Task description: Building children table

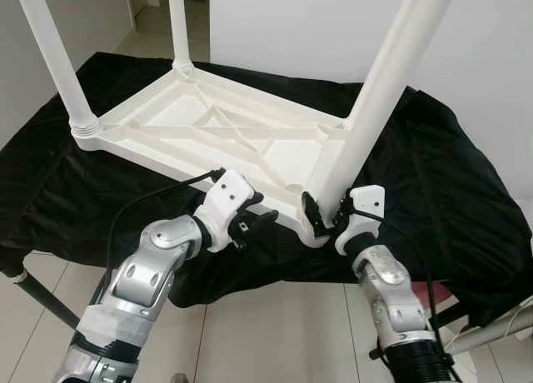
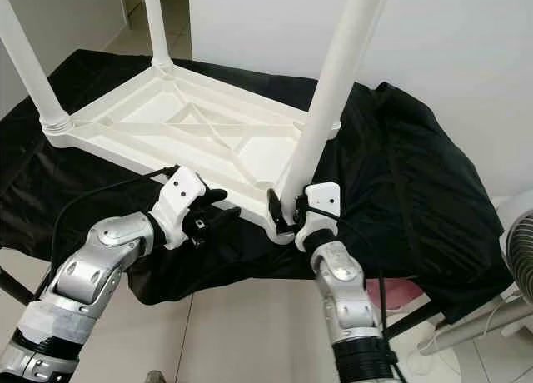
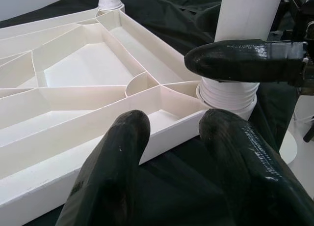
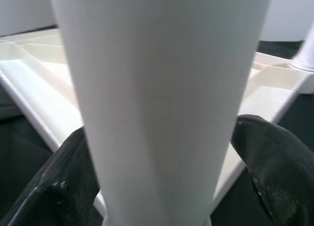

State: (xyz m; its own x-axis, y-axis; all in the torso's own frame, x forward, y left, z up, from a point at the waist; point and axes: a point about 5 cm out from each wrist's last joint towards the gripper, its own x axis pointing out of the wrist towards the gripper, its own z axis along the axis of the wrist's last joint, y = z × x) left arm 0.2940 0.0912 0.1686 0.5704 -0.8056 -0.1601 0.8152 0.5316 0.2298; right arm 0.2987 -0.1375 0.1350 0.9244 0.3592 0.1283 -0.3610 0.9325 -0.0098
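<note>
The white plastic children's table point(image 1: 166, 162) lies upside down on a black cloth point(image 1: 450, 175). Four white legs stand up from it: one at the far left point(image 1: 54, 58), two at the back point(image 1: 177, 25) and a near one point(image 1: 383, 92) at the front right corner. My right gripper point(image 1: 326, 213) is shut on the base of that near leg, whose shaft point(image 4: 162, 88) sits between the two black fingers point(image 4: 59, 186). My left gripper point(image 1: 256, 212) is open over the cloth, just in front of the table's front rim point(image 3: 162, 137), with nothing between its fingers point(image 3: 113, 177).
The cloth-covered surface ends just before my arms, with tiled floor point(image 1: 275, 333) below. A white wall point(image 1: 316, 25) rises behind. A fan point(image 2: 520, 250) and a pink object point(image 2: 400, 295) sit low at the right.
</note>
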